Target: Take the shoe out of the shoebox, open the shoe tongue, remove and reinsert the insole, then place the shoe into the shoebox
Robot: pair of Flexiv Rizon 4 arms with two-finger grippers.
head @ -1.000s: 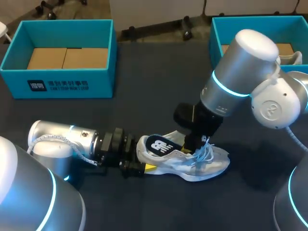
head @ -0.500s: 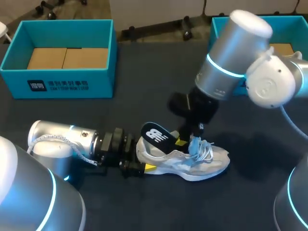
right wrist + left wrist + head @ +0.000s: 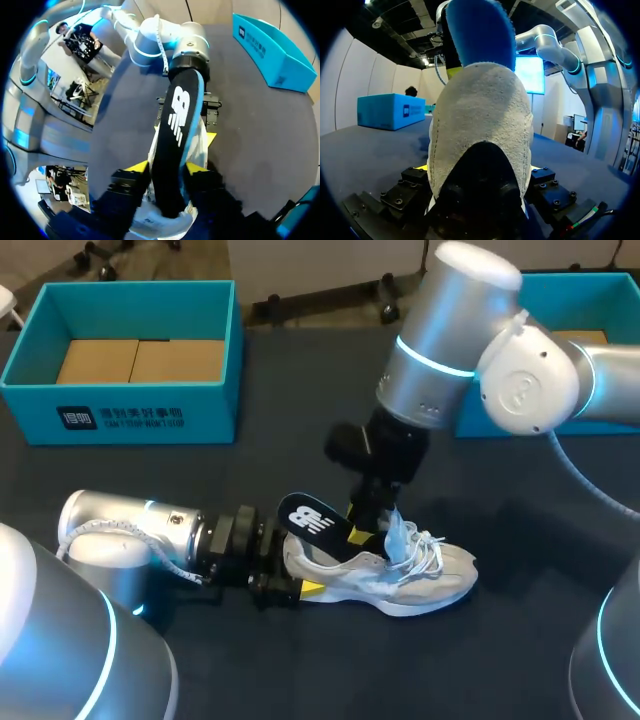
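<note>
black insole juts tilted from the white shoe, pinched by the right fingers; left fingers clamp its heel on the counter.

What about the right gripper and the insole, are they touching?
Touching. The right wrist view shows the right gripper pinching the insole between both yellow tips.

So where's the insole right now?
Head view, mid-table: the insole is pinched in the right claw, sticking partly out of the shoe, whose heel the left claw holds.
</note>
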